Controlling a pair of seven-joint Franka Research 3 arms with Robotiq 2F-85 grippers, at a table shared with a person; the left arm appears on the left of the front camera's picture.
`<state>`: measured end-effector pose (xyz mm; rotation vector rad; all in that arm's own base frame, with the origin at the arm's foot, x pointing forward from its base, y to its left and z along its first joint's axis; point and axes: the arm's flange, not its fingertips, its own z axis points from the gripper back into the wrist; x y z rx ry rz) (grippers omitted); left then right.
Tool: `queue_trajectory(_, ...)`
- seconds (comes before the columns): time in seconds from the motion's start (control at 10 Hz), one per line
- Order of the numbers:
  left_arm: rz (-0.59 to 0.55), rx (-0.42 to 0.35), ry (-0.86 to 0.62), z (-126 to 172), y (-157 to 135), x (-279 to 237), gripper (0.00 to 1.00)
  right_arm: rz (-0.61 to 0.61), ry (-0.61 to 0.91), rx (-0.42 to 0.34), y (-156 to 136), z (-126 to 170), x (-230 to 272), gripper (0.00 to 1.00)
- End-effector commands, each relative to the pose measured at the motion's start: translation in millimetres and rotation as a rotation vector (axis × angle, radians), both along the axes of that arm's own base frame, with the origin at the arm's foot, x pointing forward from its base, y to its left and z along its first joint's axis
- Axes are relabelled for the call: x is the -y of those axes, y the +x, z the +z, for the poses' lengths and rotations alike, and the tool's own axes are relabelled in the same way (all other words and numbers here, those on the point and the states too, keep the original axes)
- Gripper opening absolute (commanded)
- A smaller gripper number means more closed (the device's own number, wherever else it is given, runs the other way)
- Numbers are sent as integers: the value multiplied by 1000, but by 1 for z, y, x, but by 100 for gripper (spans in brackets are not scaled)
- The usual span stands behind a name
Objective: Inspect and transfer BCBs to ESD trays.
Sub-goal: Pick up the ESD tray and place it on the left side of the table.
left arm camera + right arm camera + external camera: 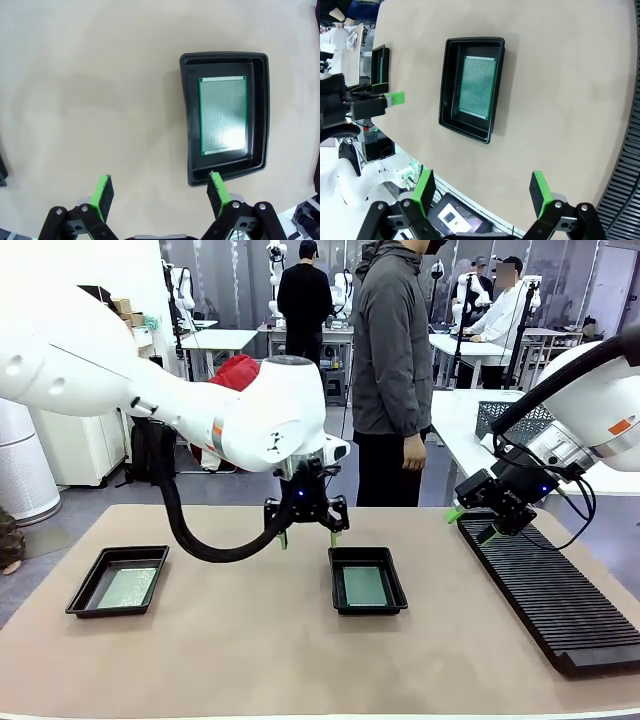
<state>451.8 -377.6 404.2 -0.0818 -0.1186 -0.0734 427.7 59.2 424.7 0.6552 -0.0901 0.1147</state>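
Two black ESD trays lie on the tan table, and each holds a green BCB. The middle tray (pixel 367 581) carries a BCB (pixel 365 586); the left tray (pixel 118 581) carries another BCB (pixel 127 587). My left gripper (pixel 307 537) hovers open just left of the middle tray, with nothing between its fingers. From the left wrist, that tray (pixel 226 116) and its BCB (pixel 223 115) lie ahead and to the right of the left gripper (pixel 161 194). My right gripper (pixel 472 524) hangs open and empty above the table to the left of the rack. Beyond the right gripper (pixel 482 192), the right wrist view has the middle tray (pixel 471 88) and its BCB (pixel 477 87).
A long black ribbed rack (pixel 553 595) runs along the table's right side, and its edge (pixel 626 165) appears in the right wrist view. A person in a grey jacket (pixel 392 350) stands at the far side. Bare tabletop lies between the two trays.
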Motion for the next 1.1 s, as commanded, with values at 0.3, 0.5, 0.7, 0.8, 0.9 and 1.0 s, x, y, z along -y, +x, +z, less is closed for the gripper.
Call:
queue_trajectory(0.3,22,12,8,-40,17,26,100,-15,-13,1,1,0,-1,100)
queue_trajectory(0.5,19,19,7,-57,24,29,100,-15,-13,1,1,0,-1,100)
queue_trajectory(0.7,33,35,8,-70,30,33,100,-15,-13,1,1,0,-1,100)
queue_trajectory(0.8,35,29,18,-78,34,36,100,-15,-13,1,1,0,-1,100)
queue_trajectory(0.9,33,12,25,-86,36,40,100,-15,-13,1,1,0,-1,100)
queue_trajectory(1.0,31,5,38,-92,38,42,100,-15,-13,1,1,0,-1,100)
